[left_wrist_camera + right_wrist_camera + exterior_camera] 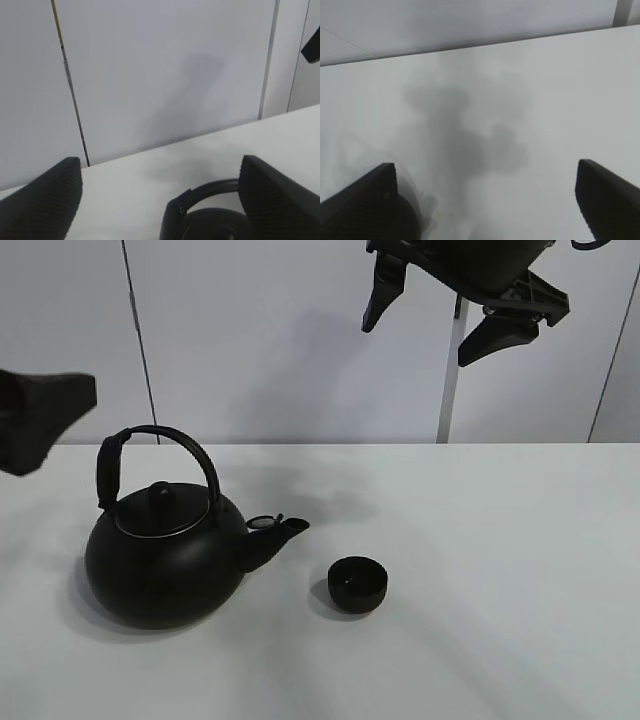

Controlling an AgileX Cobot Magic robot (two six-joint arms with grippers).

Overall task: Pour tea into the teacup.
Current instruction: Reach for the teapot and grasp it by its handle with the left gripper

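Note:
The small black teacup [358, 583] stands upright on the white table [500, 570], just right of the kettle's spout [285, 530]. The large black kettle [165, 560] sits left of centre, its arched handle [160, 445] raised. My left gripper [160, 165] is open, hanging above and to the left of the kettle, and the handle [210, 192] shows between its fingers without touching them. One of its fingers [40, 420] shows at the left edge of the exterior view. My right gripper [445, 315] hangs open and empty high above the table's back.
A white panelled wall [300, 340] with dark seams runs behind the table. In the right wrist view the white table [520, 100] carries soft shadows, and a dark rounded shape [410, 220] I cannot identify shows beside one finger.

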